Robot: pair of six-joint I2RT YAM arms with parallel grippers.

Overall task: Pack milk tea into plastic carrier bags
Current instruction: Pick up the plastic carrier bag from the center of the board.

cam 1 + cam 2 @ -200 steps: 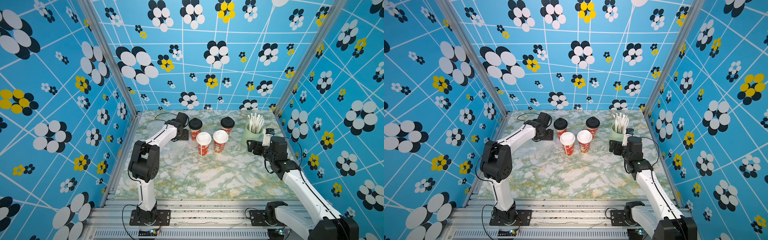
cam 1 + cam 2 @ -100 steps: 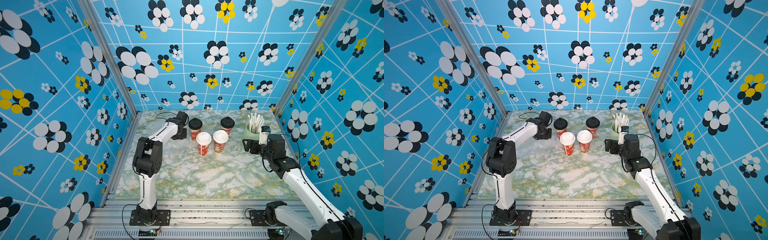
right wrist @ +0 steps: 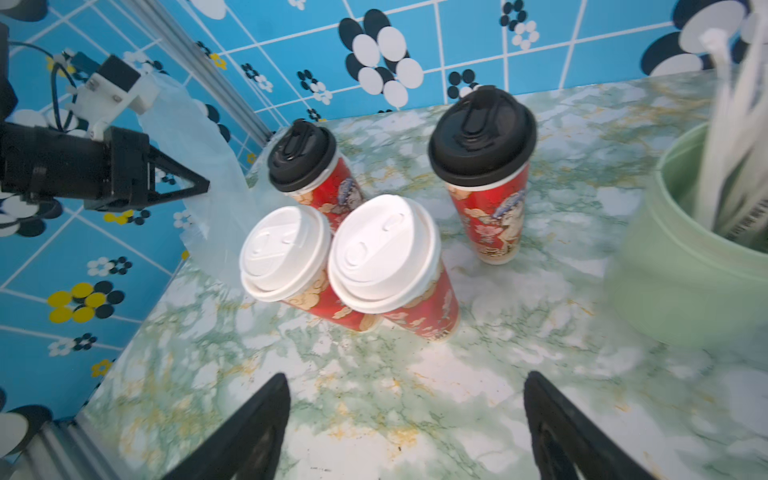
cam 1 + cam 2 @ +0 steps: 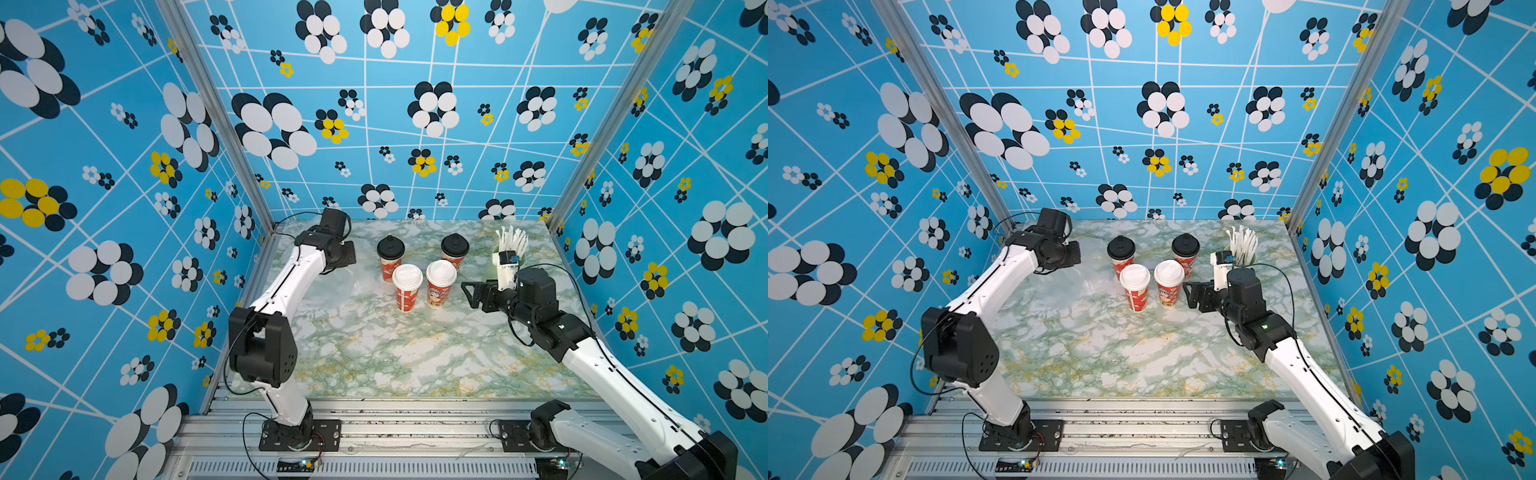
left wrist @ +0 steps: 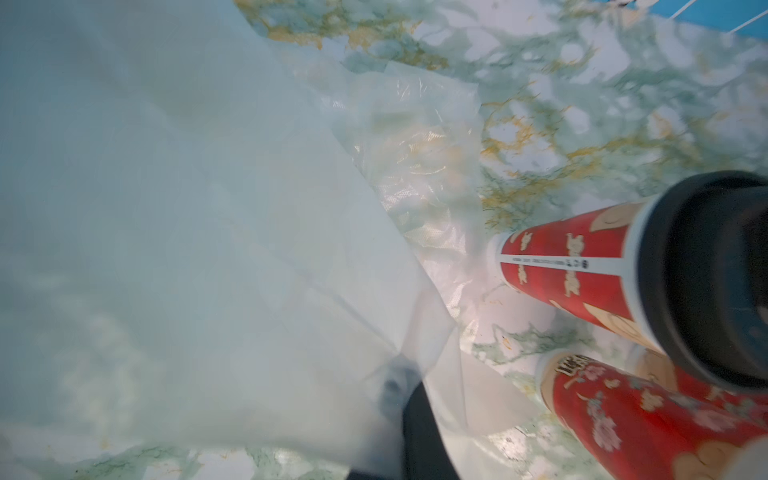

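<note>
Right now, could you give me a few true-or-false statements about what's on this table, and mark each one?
Four red cups stand upright on the table. True.
Every cup is topped in black. False: two have white lids and two have black lids.
The left tool is shut on a thin plastic bag. True.
The right tool grips a cup. False: it is open, holds nothing and stops short of the cups.

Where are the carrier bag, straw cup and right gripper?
carrier bag (image 5: 232,232): left wrist view, sheet's middle.
straw cup (image 3: 681,282): right wrist view, green wall.
right gripper (image 3: 405,377): right wrist view, between the fingers.
</note>
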